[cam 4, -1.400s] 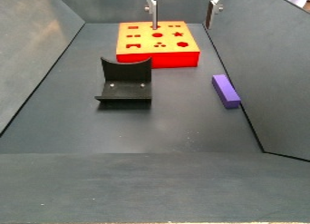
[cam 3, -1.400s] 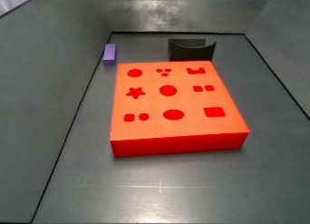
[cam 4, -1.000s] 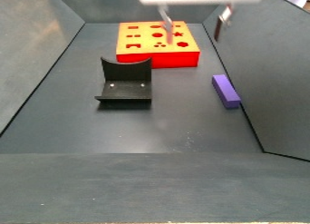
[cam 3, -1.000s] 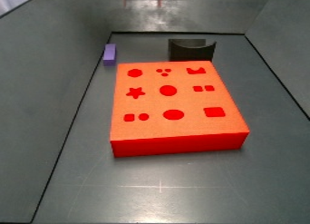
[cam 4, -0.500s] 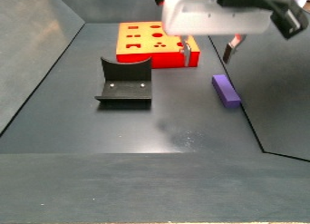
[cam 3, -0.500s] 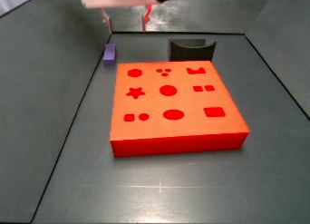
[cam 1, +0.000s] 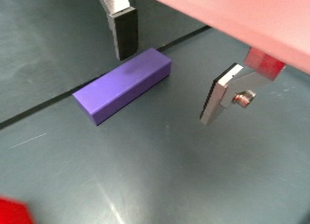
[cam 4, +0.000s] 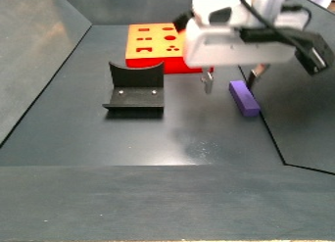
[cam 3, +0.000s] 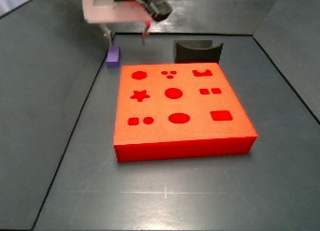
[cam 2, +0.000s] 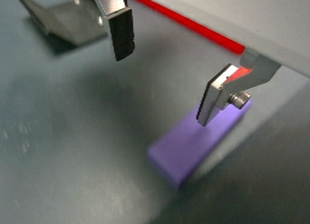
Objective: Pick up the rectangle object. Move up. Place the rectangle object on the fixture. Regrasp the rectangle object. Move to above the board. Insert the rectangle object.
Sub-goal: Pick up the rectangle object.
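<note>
The lilac rectangle object [cam 3: 112, 58] lies flat on the dark floor by the side wall; it also shows in a side view [cam 4: 245, 98]. My gripper [cam 3: 129, 34] [cam 4: 230, 79] hangs just above and beside it, open and empty. In both wrist views the block [cam 1: 121, 84] [cam 2: 194, 151] lies under the open gripper [cam 1: 169, 69] [cam 2: 168, 69], off centre and untouched by either finger. The dark fixture [cam 3: 197, 50] [cam 4: 135, 89] stands empty. The red board [cam 3: 181, 104] [cam 4: 157, 46] lies flat with its cutouts open.
Sloping grey walls [cam 3: 56, 85] close in the floor, and the block lies close to one wall's foot [cam 4: 268, 114]. The board's red edge [cam 2: 182, 24] and the fixture [cam 2: 67, 19] show in a wrist view. A red board corner [cam 1: 10, 212] shows in a wrist view.
My gripper has moved from above the board's far end over to the lilac block and come down low beside it. The block, fixture and board have not moved.
</note>
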{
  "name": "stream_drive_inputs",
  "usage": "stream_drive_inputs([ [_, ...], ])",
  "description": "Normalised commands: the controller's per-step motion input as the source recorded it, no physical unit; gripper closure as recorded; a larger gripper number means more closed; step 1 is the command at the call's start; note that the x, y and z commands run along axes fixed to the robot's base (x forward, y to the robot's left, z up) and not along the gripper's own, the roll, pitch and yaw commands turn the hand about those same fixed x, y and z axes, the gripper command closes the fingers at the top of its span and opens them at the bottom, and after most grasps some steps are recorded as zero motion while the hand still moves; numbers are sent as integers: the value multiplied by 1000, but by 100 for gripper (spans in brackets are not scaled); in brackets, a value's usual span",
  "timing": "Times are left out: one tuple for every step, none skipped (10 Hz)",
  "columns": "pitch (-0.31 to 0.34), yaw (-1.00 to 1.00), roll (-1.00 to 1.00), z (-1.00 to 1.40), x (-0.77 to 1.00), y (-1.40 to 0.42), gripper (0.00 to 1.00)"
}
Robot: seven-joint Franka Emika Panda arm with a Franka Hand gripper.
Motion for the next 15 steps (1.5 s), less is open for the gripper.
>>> stream_drive_inputs([
  [-37, -20, -50, -371, -623, 189, 0],
  [-47, 0, -63, -200, -520, 231, 0],
  [-41, 0, -64, -134, -446, 211, 0],
  [-11, 0, -80, -294, -17, 143, 0],
  [0, 0, -116, -446, 151, 160, 0],
  [0, 0, -126, -494, 180, 169, 0],
  [-29, 0, -156, -574, 126, 166, 0],
  [-77, 0, -187, -589, 71, 109, 0],
  [-73, -37, -196, -431, 77, 0, 0],
  [-90, -160, -214, -54, 0, -11, 0],
  [-104, -160, -189, 0, 177, -114, 0],
  [-49, -80, -156, -31, 380, -89, 0],
  [0, -26, -131, -117, 469, -17, 0],
  [0, -14, -121, -69, 383, 0, 0],
  [0, -106, -93, 0, 200, -3, 0],
])
